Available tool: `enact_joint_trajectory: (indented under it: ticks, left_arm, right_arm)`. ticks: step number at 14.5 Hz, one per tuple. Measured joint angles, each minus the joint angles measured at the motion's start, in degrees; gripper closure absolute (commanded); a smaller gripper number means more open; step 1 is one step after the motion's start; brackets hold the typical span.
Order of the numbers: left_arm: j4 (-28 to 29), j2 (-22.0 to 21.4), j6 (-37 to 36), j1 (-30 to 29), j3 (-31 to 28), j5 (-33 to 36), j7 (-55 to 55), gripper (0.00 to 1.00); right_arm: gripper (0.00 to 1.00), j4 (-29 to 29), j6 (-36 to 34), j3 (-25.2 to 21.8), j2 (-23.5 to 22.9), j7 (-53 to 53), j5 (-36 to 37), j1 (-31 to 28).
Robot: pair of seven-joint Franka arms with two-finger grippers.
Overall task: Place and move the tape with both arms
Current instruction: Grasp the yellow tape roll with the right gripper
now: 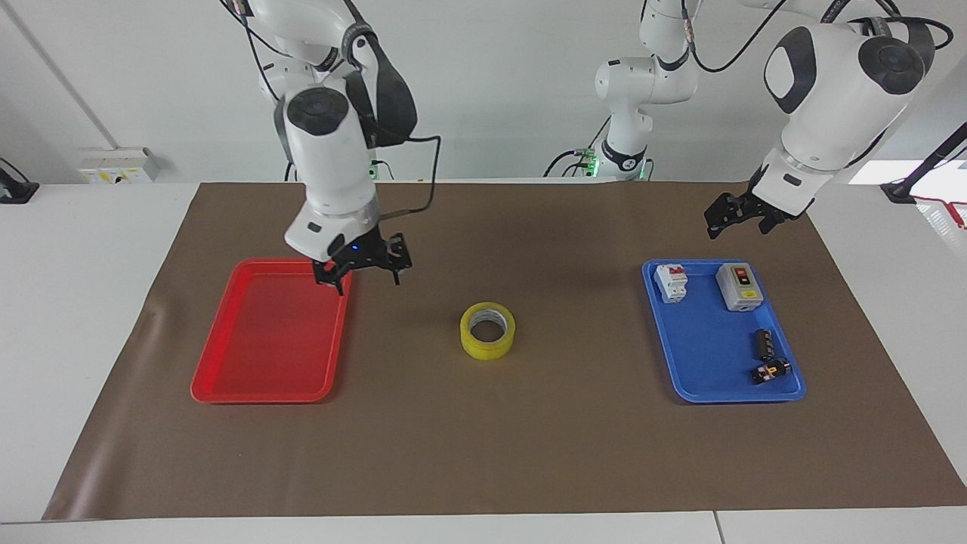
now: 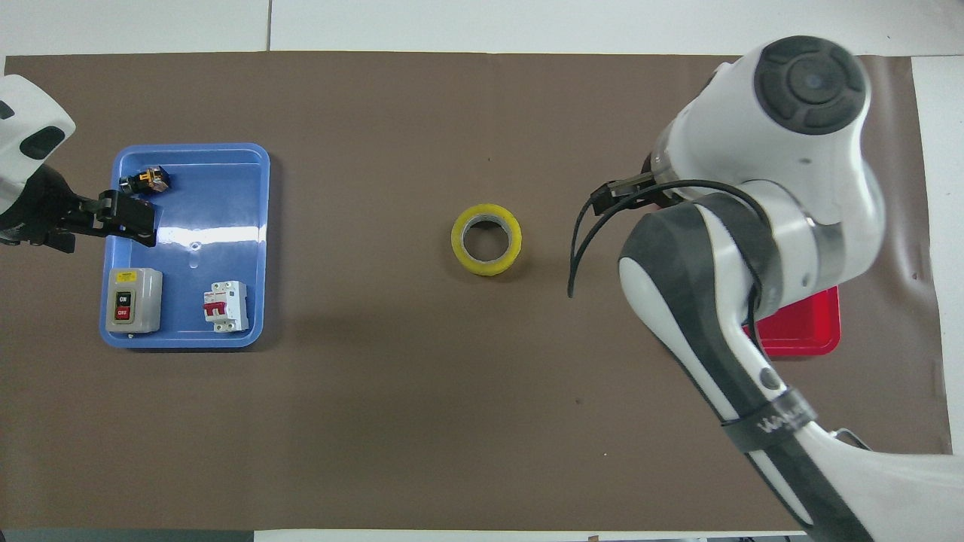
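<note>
We have the tape lying mid-table, so with our right tool open at its two o'clock and left tool empty, the move remains.

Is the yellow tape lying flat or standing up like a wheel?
Lying flat. The tape rests on the brown mat with its round hole facing up, showing in both views. No claw touches it.

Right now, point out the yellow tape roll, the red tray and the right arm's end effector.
yellow translucent tape roll (image 1: 488, 344), facing view, outer wall
red plastic tray (image 1: 261, 397), facing view, rim
right arm's black two-finger end effector (image 1: 364, 273), facing view, between fingertips
</note>
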State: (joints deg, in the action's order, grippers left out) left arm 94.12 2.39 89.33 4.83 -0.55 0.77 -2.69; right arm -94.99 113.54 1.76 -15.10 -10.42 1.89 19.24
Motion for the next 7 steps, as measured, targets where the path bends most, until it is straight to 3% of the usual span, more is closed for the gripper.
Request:
enact_joint_trajectory:
  ticks: [7]
  left_arm:
    - [-0.54,-2.05,-1.93,-0.12,0.60,0.00,2.02,0.00]
  right_arm:
    - [0.00,0.29,14.03,-0.08,-11.98,-12.17,3.28,9.43]
